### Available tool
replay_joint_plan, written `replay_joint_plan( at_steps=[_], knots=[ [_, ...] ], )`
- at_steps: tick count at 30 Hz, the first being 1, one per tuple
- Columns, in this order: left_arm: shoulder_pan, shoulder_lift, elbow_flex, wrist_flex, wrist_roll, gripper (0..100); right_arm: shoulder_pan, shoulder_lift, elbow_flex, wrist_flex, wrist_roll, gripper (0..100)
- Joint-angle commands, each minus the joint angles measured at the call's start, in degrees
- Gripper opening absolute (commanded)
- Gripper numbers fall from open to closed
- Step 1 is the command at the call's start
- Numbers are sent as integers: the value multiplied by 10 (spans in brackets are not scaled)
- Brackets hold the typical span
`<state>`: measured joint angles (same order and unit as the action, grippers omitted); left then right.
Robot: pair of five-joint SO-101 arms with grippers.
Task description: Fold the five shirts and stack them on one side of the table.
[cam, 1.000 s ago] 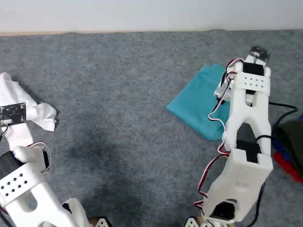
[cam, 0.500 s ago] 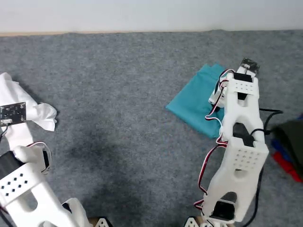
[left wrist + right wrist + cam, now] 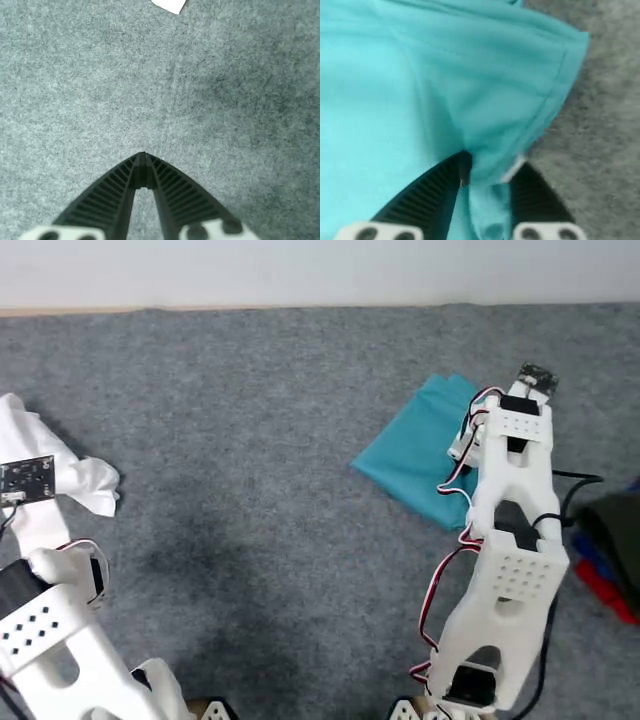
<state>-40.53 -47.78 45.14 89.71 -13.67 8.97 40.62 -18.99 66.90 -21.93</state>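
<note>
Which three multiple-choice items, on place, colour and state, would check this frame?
1. Where is the teal shirt? A) under the right gripper B) in the left gripper C) hanging off the table
2. What colour is the crumpled shirt at the table's left edge? A) red B) white C) black
3. The left gripper is: A) open wide B) holding cloth C) shut, empty

1A, the right wrist view has teal cloth between its fingers; 2B, it is plainly white; 3C, its fingers meet over bare carpet.
</note>
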Motion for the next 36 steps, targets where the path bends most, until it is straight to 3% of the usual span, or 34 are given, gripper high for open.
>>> replay_joint_plan(
  at_steps=[1, 26, 36],
  knots=[
    [4, -11, -2, -10, -3, 4, -16, 12, -11, -14, -2, 10],
    [4, -11, -2, -8, -3, 4, 1, -298, -10, 58, -2, 9],
    [4, -11, -2, -7, -3, 4, 86, -329, -11, 91, 24, 9]
  ],
)
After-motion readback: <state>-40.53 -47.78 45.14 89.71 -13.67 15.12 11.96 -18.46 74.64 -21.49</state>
